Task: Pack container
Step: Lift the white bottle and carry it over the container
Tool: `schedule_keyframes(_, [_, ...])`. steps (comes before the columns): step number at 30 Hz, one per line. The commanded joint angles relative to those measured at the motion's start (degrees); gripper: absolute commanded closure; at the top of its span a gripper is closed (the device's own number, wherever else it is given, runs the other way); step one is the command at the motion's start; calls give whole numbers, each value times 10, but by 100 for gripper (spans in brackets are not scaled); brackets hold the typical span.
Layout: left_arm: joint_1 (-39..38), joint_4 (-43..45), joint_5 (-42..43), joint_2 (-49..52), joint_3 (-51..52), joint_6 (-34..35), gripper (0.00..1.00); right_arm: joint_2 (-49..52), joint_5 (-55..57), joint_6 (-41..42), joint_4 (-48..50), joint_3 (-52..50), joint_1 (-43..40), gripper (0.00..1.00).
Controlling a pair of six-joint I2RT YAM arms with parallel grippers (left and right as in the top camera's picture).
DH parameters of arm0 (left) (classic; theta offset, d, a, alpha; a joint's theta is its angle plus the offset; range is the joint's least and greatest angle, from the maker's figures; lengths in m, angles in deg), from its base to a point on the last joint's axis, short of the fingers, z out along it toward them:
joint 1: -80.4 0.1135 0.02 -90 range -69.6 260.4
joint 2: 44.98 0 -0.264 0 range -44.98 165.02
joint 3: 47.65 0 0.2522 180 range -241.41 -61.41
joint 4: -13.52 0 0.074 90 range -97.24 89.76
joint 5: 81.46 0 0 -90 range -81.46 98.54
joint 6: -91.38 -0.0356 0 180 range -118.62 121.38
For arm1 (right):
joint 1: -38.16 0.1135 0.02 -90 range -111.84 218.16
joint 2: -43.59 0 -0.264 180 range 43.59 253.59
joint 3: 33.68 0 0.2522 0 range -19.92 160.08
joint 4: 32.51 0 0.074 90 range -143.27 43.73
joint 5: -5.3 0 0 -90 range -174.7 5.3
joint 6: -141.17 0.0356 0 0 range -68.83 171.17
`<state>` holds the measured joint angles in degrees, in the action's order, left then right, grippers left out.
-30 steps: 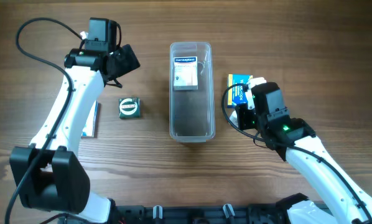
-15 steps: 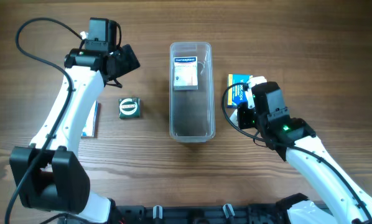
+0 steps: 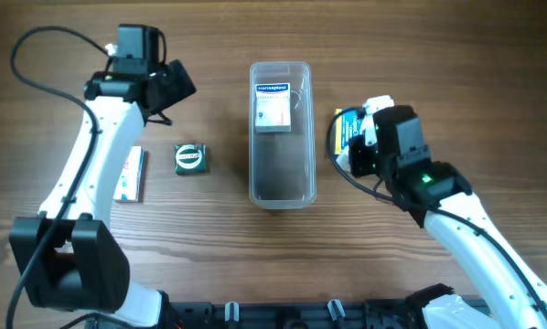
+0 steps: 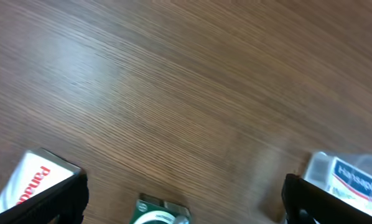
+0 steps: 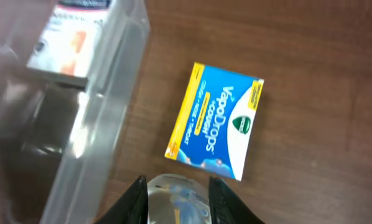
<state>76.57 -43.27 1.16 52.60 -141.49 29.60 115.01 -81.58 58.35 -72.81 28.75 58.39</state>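
both differ: left gripper (image 4: pixel 183 198) gapes wide; only its wrist view shows right gripper (image 5: pixel 175 186) pinching a clear object (image 5: pixel 176 206).

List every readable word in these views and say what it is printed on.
"VapoDrops", "+COUGH": blue-and-yellow box beside the container.
"Hansaplast": white carton inside the container.
"Panad", in red, cut off at the frame edge: flat white box in the left wrist view.
Small green item: label too small to read.
Yellow band on the blue-and-yellow box: small print blurred.
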Motion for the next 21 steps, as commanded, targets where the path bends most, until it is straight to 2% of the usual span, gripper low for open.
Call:
schedule_keyframes(1, [23,4,3,-11,-5,8,0,3,4,-12,-13,59,2,73])
schedule_keyframes(11, [46,8,3,-11,-5,8,0,2,-43,-27,-83,182,15,73])
schedule_keyframes(21, [46,8,3,-11,-5,8,0,3,-42,-23,-96,226,121,73])
